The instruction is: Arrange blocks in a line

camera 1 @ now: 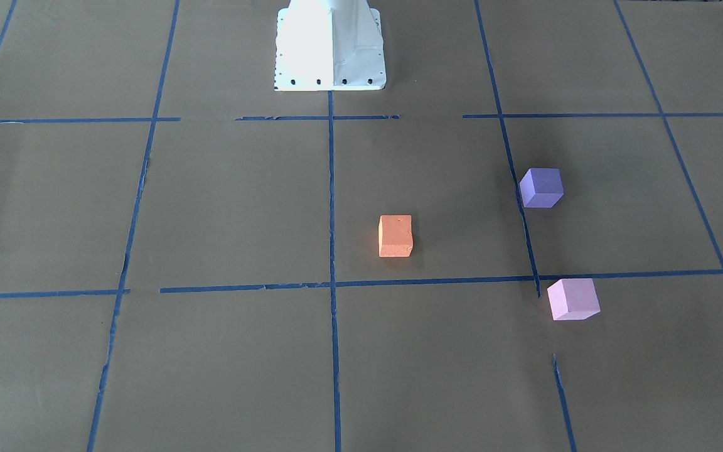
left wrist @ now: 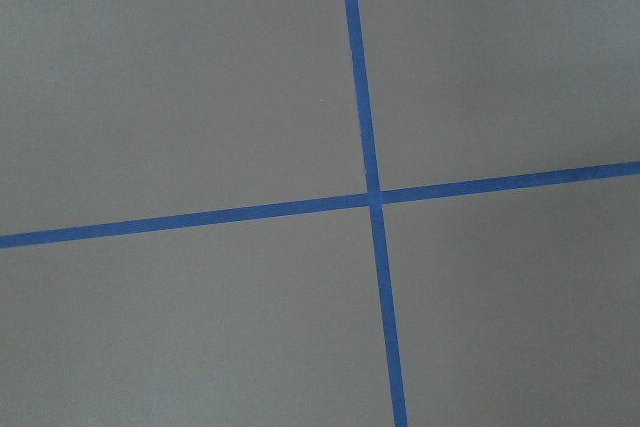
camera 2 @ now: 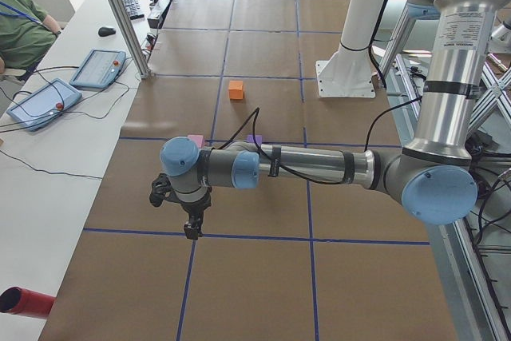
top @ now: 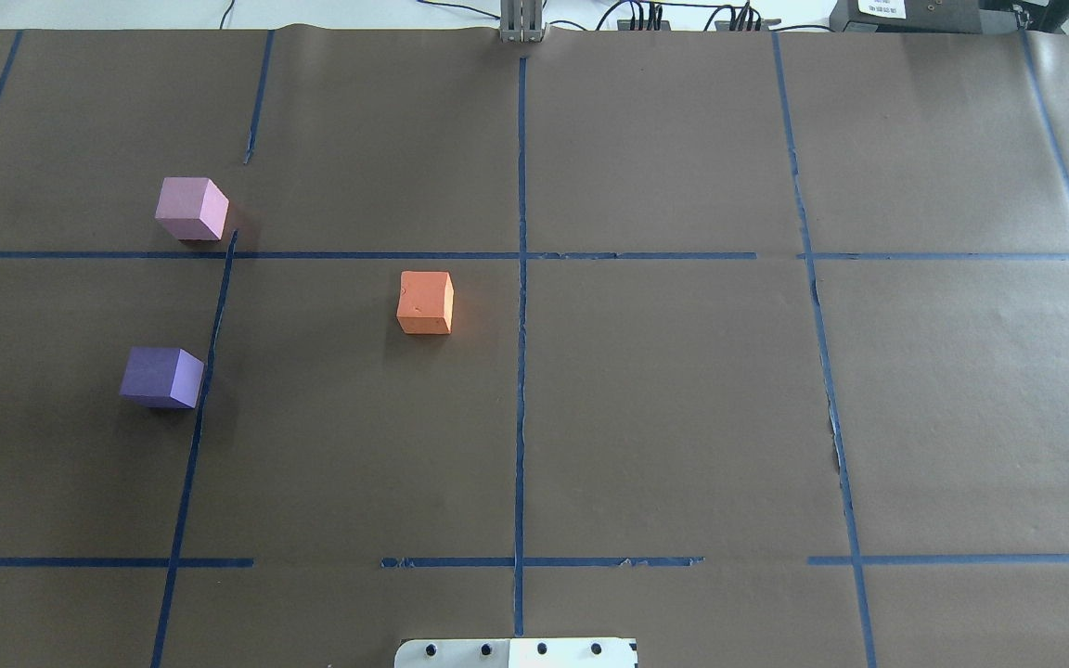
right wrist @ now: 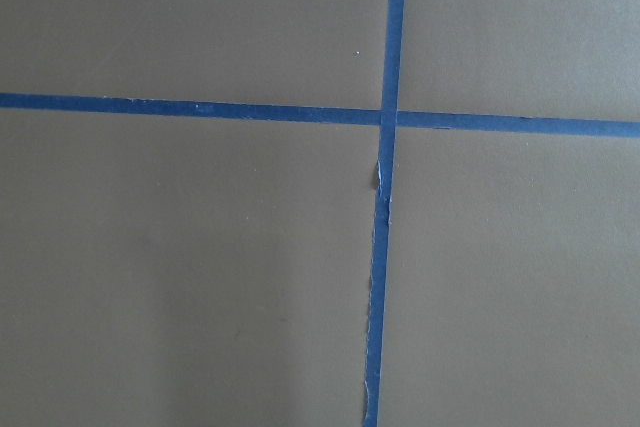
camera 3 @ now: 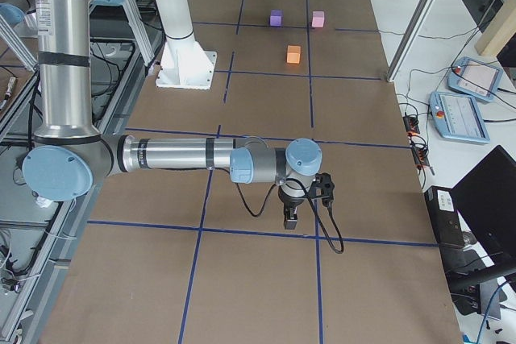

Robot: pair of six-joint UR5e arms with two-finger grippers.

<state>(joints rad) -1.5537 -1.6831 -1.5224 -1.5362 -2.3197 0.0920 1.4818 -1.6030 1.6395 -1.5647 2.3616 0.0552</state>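
Three cubes lie apart on the brown paper. The orange block [camera 1: 395,236] [top: 425,302] is near the middle line. The violet-purple block [camera 1: 541,188] [top: 161,378] and the pale pink block [camera 1: 573,299] [top: 191,209] lie on the robot's left side, the pink one farther out. My left gripper [camera 2: 192,229] shows only in the exterior left view, pointing down over a tape line, far from the blocks. My right gripper [camera 3: 290,219] shows only in the exterior right view, likewise far away. I cannot tell whether either is open or shut. Both wrist views show only tape crosses.
Blue tape lines [top: 521,306] form a grid on the paper. The white robot base [camera 1: 330,47] stands at the table's near edge. Teach pendants [camera 2: 97,68] [camera 3: 466,114] lie on side tables, and a seated person [camera 2: 20,25] is at the far left.
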